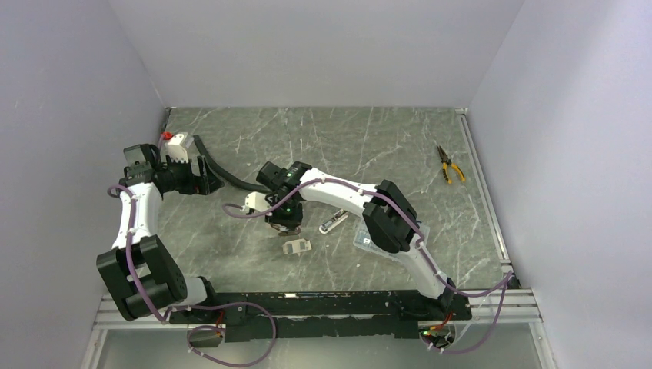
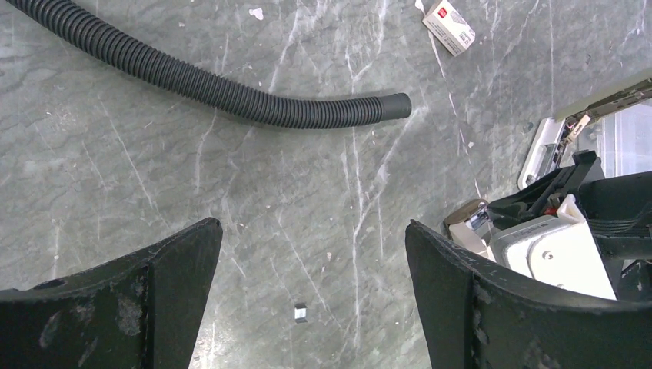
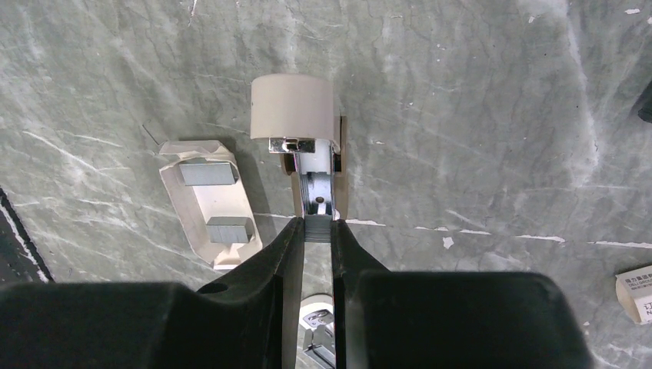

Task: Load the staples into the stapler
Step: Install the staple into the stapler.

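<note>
My right pincer (image 3: 317, 234) is almost shut, pinching a little grey strip of staples (image 3: 317, 228), and the stapler (image 3: 293, 108) sits on the tabletop (image 3: 477, 115) right at my 12 o'clock, its round top at the far end and its shiny channel (image 3: 317, 196) running back to my tips. To do this well I should hold the strip straight in line with the channel, lower it slow and flat, and let go only when it sits inside, without bumping the tray (image 3: 201, 219) at my 10 o'clock. My left pincer (image 2: 310, 231) is wide open and holds nothing.
</note>
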`<action>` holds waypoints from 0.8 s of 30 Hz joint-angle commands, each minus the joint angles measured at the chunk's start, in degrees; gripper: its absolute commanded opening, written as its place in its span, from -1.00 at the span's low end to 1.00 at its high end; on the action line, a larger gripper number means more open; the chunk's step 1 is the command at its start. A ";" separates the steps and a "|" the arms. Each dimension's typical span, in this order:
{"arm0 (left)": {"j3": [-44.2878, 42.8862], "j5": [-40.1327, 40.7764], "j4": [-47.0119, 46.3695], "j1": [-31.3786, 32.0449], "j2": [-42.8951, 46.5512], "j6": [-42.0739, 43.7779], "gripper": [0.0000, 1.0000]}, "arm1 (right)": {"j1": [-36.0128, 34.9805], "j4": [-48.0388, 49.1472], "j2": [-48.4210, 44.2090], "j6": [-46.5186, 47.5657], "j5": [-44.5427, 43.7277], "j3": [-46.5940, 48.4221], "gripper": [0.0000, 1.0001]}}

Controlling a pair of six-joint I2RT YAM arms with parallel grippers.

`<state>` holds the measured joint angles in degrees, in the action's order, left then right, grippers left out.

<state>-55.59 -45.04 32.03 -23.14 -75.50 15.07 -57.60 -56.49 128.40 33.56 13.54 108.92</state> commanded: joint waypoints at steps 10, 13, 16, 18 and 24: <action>-0.96 -2.42 0.82 -0.81 0.40 -0.85 0.89 | -0.36 -0.78 -1.30 -1.96 -0.35 2.11 -0.86; -1.09 -2.68 0.92 -0.86 0.28 -0.83 0.89 | -0.34 -1.05 -0.88 -2.26 -0.44 2.58 -0.86; -1.18 -2.86 1.16 -0.99 0.18 -0.79 0.89 | -0.32 -1.00 -0.85 -2.39 -0.28 2.50 -0.86; -1.18 -2.89 1.19 -1.04 0.19 -0.77 0.89 | -0.32 -1.08 -0.62 -2.47 -0.35 2.60 -0.86; -1.27 -3.04 1.28 -1.25 -0.06 -0.84 0.89 | -0.36 -1.23 -0.20 -2.80 -0.36 2.78 -0.86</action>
<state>-55.59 -45.87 32.51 -23.94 -75.59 15.09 -57.60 -56.66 128.40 31.83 13.52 109.03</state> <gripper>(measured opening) 0.942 0.195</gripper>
